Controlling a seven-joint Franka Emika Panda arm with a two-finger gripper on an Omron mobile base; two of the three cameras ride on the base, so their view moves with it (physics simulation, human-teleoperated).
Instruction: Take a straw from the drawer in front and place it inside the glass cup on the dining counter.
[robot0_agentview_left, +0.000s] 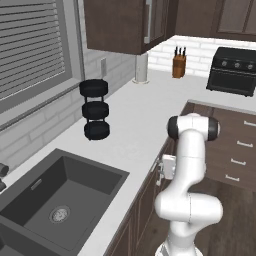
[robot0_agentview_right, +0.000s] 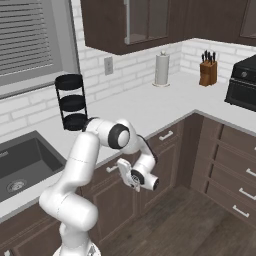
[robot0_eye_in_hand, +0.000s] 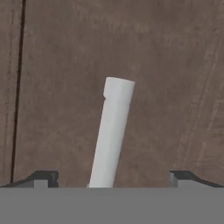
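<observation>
I have the fingers (robot0_eye_in_hand: 112, 178) spread wide and pointed at the drawer (robot0_eye_in_hand: 166, 65) front, the silver handle (robot0_eye_in_hand: 113, 131) running up between the two tips, nothing pinched. In the right base view the hand (robot0_agentview_right: 131, 178) sits just under the bench (robot0_agentview_right: 150, 107) edge, close against the dark cabinet face.

The drawer is shut, so the straw, presumably inside, is hidden; the cup and dining counter are not before me here. My reading: the step in hand is gripping the handle to pull the drawer out. To do it well I would centre the bar between the tips, push in until both tips pass behind it, close squarely, then pull straight back along the drawer's travel, not sideways.

Room is tight above, where the bench lip overhangs. The floor (robot0_agentview_right: 200, 220) behind the arm looks open for the pull. The corner drawers (robot0_agentview_right: 235, 170) to the right stand well apart; the sink (robot0_agentview_left: 60, 200) lies to the left, clear of the hand.
</observation>
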